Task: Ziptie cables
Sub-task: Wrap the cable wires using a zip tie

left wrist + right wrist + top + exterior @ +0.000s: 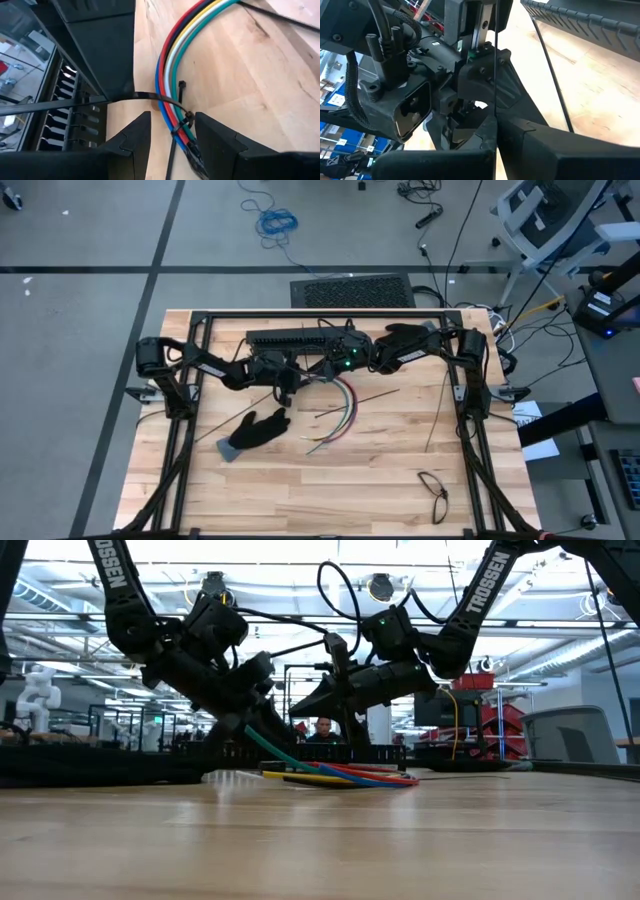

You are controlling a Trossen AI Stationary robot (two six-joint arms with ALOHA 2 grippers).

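The left gripper stands partly open astride the cables, a zip tie looped around them between its fingers. The right gripper is closed on the tie's thin tail.

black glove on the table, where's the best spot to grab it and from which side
Probably the cuff end of the glove, coming straight down from above. It lies flat on the table with fingers splayed; the bunched cuff at its lower-left looks thicker and easier to pinch, and the space around it is free.
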